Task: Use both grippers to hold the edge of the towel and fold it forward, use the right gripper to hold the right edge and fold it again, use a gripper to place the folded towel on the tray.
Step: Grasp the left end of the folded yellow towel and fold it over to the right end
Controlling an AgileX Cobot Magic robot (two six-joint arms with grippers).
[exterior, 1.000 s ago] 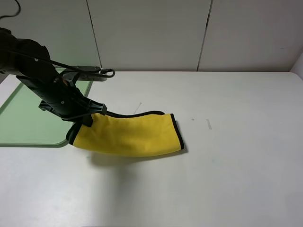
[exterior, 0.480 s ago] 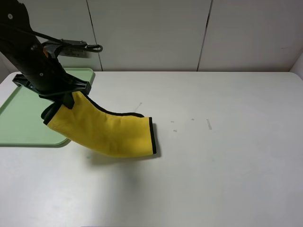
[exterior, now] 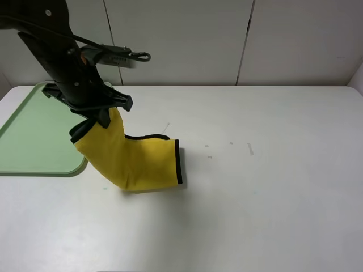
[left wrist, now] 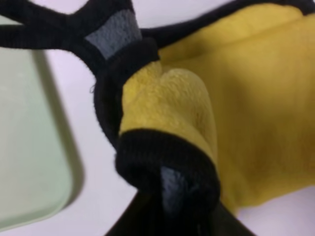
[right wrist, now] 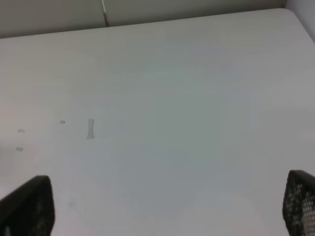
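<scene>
A folded bright-yellow towel point(exterior: 136, 161) hung left of centre in the overhead frame. Its upper end was lifted, pinched in the closed left gripper point(exterior: 103, 118), and its lower part lay flat. Black trim point(exterior: 178, 161) ran down its right end. A pale mint-green tray point(exterior: 34, 136) lay flat at the left edge, just beside the towel. The right gripper point(right wrist: 163, 204) appeared only in its wrist view, jaws spread wide, holding nothing.

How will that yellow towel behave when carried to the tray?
Probably floppy: the towel sags from the left claw, far end resting on the table. Likely light, since one pinch on its bunched edge holds it.
</scene>
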